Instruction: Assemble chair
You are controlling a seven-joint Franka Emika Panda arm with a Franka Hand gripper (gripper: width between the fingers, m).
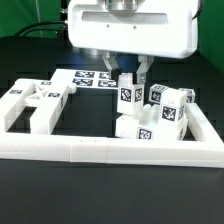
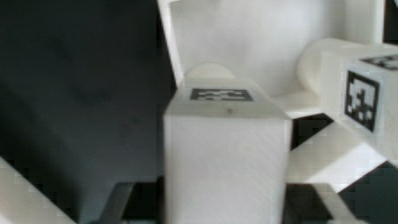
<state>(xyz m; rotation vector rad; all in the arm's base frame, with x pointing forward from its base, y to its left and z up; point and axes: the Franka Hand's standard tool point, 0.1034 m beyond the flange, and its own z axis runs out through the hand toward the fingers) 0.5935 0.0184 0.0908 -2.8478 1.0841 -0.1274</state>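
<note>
My gripper [image 1: 131, 82] hangs at the middle of the scene, shut on an upright white bar [image 1: 127, 97] of the chair, which carries a square tag. In the wrist view the same bar [image 2: 226, 150] stands between the two dark fingers [image 2: 135, 205], its tagged end pointing away from the camera. The bar's lower end is at a cluster of white tagged blocks [image 1: 160, 115] on the exterior view's right; whether it touches them I cannot tell. One tagged block [image 2: 361, 85] lies close beside the bar. More white chair parts [image 1: 35, 105] lie on the exterior view's left.
A long white L-shaped border rail [image 1: 110, 150] runs along the front and up the exterior view's right side. The marker board [image 1: 88, 77] lies flat behind the gripper. The table is black.
</note>
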